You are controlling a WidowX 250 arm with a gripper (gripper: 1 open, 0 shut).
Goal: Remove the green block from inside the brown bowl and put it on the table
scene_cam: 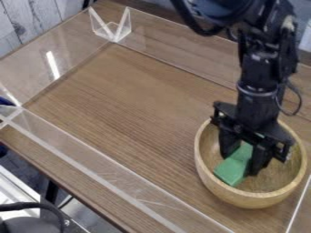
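No text, label, brand, number or sign can be read on anything in this view; every visible surface is plain or too blurred to tell.

Pale whitewashed plank wall (36,23) is showing at upper left; grey floor (31,214) is showing at lower left.

this looks like a robotics lab or test bench rather than a home. a black jointed robot arm (261,64) stands over a brown wood-grain desk (122,100) fenced along its edges by low clear acrylic walls (73,150), a purpose-built work pen. a small clear acrylic bracket (109,25) sits at the far corner. beyond the far edge is a pale whitewashed plank surface (31,23).
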